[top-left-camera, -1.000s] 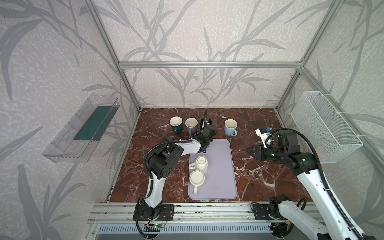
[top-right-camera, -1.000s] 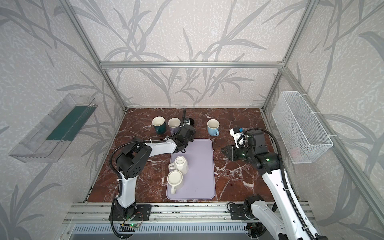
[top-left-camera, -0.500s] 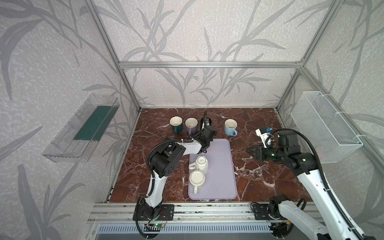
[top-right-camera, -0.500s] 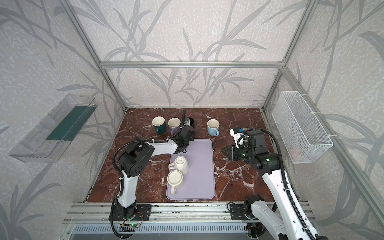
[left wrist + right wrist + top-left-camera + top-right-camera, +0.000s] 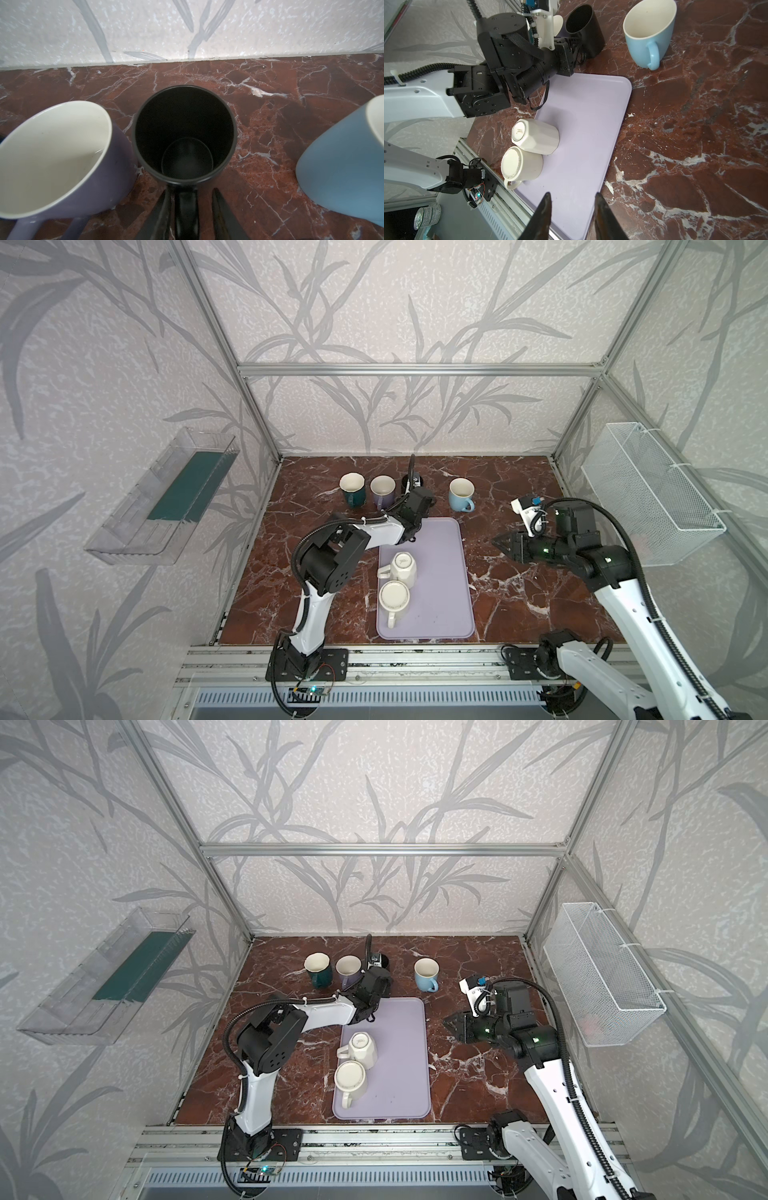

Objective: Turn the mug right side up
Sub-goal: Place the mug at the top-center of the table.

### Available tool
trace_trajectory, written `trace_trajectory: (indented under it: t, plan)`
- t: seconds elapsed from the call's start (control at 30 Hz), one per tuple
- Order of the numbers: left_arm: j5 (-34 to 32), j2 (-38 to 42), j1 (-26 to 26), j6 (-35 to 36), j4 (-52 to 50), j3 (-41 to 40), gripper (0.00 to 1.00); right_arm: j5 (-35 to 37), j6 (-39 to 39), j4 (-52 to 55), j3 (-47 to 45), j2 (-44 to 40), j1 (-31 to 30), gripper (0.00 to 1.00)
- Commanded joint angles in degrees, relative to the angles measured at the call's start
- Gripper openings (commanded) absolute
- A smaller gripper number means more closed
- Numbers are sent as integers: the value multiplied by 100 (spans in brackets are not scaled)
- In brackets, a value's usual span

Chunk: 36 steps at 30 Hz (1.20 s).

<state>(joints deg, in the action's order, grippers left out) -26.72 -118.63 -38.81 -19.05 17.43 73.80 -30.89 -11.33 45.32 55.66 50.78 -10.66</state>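
Observation:
A black mug [image 5: 185,133] stands upright, mouth up, on the marble table near the back wall. My left gripper [image 5: 190,190] is open, its jaws straddling the mug's handle with a gap on one side. In both top views the left wrist covers most of that mug [image 5: 409,483] [image 5: 382,961]. Two white mugs, one faceted [image 5: 402,570] and one round [image 5: 394,598], stand upside down on the lavender tray [image 5: 440,572]. My right gripper [image 5: 572,193] [image 5: 498,540] is open and empty, well above the table to the right of the tray.
A teal mug [image 5: 352,488] and a purple mug [image 5: 383,491] stand upright to the left of the black mug; a blue mug [image 5: 461,494] stands to its right. A wire basket [image 5: 648,493] hangs on the right wall and a clear bin [image 5: 166,497] on the left wall.
My left gripper's jaws have spread apart around the black mug's handle. Neither arm has visibly moved, and the mugs stay where they were.

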Motion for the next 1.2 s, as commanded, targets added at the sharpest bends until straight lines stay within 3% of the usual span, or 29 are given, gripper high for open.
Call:
trace_trajectory:
  t: [0.0, 0.5, 0.63, 0.8, 1.03, 1.17]
  plan:
    - [98, 344, 39, -4, -79, 78, 40, 22, 71, 111, 164, -56, 20, 35]
    - [808, 1523, 38, 488, -1849, 319, 49, -115, 0, -139, 91, 89, 20, 37]
    - [1521, 2058, 63, 756, -2632, 233, 49, -345, 28, -276, -30, 173, -100, 38]
    - [2382, 2965, 200, 886, -3677, -137, 48, -65, 150, -295, -121, 221, -536, 38]
    - [2100, 4711, 229, 822, -5017, -1011, 48, -208, 92, -670, -378, 282, -739, 38]
    - [1855, 5257, 315, 645, -5434, -1516, 47, -230, 150, -733, -367, 356, -874, 38]
